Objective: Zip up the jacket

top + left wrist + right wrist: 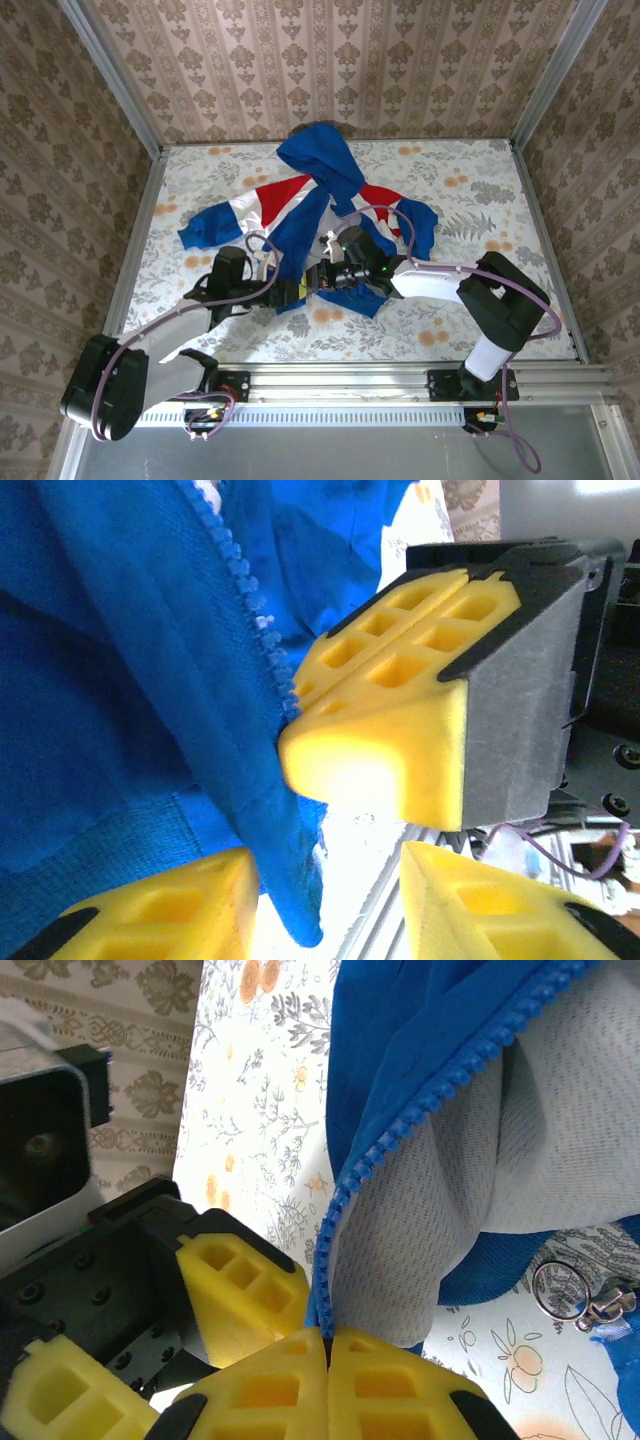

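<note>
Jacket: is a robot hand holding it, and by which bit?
The right gripper is shut on the jacket, pinching its zipper edge. The left gripper is open, with the blue edge hanging loose between its fingers.

One jacket [318, 160], two claws [293, 291] [322, 277]

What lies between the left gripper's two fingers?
The left wrist view shows the blue zipper edge of the jacket hanging down between the fingers of the left gripper, whose jaws stand apart.
</note>
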Robot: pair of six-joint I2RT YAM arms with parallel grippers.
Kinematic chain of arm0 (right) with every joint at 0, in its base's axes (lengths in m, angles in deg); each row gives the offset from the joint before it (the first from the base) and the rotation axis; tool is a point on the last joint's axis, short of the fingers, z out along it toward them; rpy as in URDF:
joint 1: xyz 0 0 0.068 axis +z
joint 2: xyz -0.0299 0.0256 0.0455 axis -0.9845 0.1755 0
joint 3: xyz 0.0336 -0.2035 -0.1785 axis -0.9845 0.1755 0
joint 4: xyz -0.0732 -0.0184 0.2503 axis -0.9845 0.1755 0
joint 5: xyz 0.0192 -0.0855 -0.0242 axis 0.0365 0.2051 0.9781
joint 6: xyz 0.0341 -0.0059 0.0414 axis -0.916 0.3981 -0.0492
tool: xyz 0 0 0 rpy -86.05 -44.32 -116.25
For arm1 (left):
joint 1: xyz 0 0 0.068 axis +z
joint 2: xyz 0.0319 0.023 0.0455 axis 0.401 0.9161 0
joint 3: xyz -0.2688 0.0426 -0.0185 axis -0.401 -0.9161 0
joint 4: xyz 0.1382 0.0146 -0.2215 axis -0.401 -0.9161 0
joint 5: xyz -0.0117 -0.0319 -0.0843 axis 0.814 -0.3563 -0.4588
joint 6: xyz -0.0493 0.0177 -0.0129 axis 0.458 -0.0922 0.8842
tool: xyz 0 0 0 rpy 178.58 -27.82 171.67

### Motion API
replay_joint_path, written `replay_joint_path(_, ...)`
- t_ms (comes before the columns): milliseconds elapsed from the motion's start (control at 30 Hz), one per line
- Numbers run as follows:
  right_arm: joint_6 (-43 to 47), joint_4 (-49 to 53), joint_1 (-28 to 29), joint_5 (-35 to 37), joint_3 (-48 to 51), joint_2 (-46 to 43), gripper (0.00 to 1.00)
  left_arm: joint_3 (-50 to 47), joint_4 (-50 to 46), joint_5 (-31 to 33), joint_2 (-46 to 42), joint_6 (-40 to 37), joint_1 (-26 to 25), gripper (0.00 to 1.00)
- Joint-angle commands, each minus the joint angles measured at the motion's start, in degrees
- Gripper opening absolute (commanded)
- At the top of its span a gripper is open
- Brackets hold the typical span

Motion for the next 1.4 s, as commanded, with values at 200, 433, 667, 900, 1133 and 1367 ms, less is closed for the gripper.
replay_joint_path(200, -4.0, 3.4, -0.5, 2.4, -1.8, 0.5, 0.00, -1.6, 1.4, 4.1, -3.4, 6.6, -0.1, 0.37)
replay_joint_path(433, -5.2, 12.2, -0.5, 4.9, -4.7, -1.2, 0.00, 1.9, -8.8, 12.6, -7.1, 7.3, -3.8, 0.42)
replay_joint_path(667, -6.3, 17.2, -0.5, 6.5, -6.1, -3.0, 0.00, 4.9, -15.1, 21.8, -12.1, 10.1, -9.9, 0.28)
replay_joint_path(900, -8.5, 18.8, -0.3, 6.8, -6.7, -4.0, 0.00, 3.9, -9.9, 24.3, -8.6, 14.8, -14.6, 0.24)
replay_joint_path(1133, -9.1, 19.5, -0.2, 7.2, -6.7, -4.9, 0.00, 2.9, -8.1, 25.9, -6.9, 16.8, -16.1, 0.34)
replay_joint_path(1367, -10.9, 16.3, -0.1, 5.0, -5.9, -3.8, 0.00, -1.0, -1.4, 25.8, -7.8, 20.8, -15.9, 0.37)
